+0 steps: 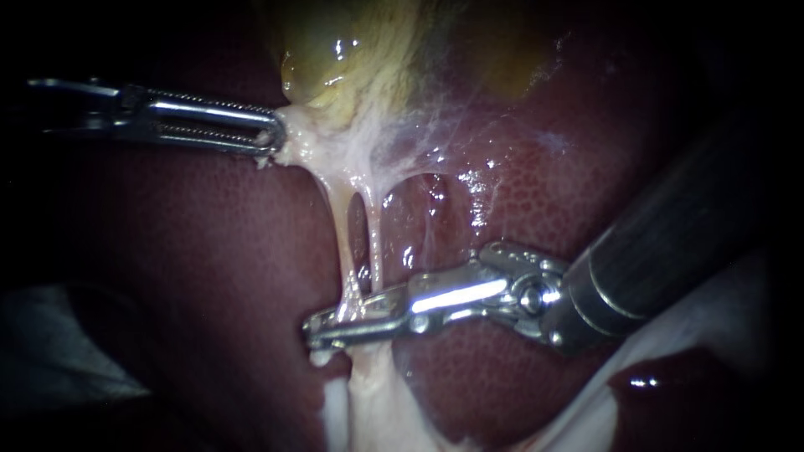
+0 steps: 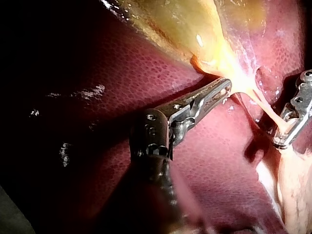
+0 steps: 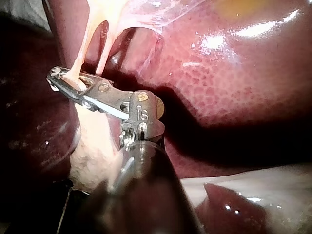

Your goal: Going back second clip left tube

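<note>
Two pale tubes run down from the yellow gallbladder (image 1: 322, 59) across the dark red liver (image 1: 519, 201). My right instrument (image 1: 335, 328) comes in from the right and lies across the left tube (image 1: 339, 238). Its narrow jaws are shut on that tube from both sides, as the right wrist view also shows at the jaw tips (image 3: 66, 82). The right tube (image 1: 374, 243) runs just beside it and passes behind the jaws. No clip can be made out on either tube. My left instrument (image 1: 272, 134) is shut on the pale tissue (image 1: 306, 146) under the gallbladder and holds it taut toward the left.
Thin whitish membrane (image 1: 435, 134) spreads from the gallbladder over the liver. A band of pale fatty tissue (image 1: 368, 402) continues below the right instrument's jaws. A dark liver lobe edge (image 1: 670, 393) lies under the right shaft.
</note>
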Controlling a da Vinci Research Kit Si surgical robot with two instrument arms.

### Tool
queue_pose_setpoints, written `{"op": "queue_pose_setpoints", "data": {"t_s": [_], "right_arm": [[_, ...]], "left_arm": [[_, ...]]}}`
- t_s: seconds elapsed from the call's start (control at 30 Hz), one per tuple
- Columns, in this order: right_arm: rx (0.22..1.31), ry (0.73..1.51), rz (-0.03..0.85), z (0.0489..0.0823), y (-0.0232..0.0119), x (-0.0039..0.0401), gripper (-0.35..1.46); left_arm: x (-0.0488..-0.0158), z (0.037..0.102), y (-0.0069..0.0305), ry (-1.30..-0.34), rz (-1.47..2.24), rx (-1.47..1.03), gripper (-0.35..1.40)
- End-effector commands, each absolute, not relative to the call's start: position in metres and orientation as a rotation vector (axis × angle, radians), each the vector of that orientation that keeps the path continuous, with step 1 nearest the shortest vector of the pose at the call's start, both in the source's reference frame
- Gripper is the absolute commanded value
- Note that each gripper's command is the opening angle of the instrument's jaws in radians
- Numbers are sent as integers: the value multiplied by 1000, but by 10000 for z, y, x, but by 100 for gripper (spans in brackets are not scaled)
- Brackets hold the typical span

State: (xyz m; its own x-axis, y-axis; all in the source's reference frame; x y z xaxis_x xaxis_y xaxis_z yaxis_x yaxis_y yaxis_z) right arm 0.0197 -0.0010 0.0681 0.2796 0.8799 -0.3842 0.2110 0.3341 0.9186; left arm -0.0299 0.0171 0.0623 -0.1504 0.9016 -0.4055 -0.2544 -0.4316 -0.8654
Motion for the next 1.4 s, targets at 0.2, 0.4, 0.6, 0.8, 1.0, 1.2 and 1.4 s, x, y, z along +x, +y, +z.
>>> {"op": "queue_pose_setpoints", "data": {"t_s": [0.2, 0.4, 0.6, 0.8, 1.0, 1.2, 1.4], "right_arm": [[1141, 1254, 596, 682, -10, 200, 14], [1014, 1255, 552, 685, -8, 202, 40], [832, 1228, 508, 692, 0, 198, 48], [706, 1198, 452, 683, 8, 180, 49], [624, 1183, 407, 664, 14, 152, 50], [510, 1120, 267, 633, 17, 111, 50], [425, 1074, 197, 602, 27, 74, 50]], "left_arm": [[-299, 622, 171, -812, 1716, -1244, -35], [-299, 621, 170, -813, 1716, -1244, -35], [-299, 621, 170, -813, 1716, -1244, -35], [-299, 620, 169, -813, 1716, -1244, -35], [-299, 620, 169, -813, 1716, -1244, -35], [-299, 620, 169, -810, 1716, -1244, -35], [-300, 620, 168, -810, 1716, -1244, -35]]}}
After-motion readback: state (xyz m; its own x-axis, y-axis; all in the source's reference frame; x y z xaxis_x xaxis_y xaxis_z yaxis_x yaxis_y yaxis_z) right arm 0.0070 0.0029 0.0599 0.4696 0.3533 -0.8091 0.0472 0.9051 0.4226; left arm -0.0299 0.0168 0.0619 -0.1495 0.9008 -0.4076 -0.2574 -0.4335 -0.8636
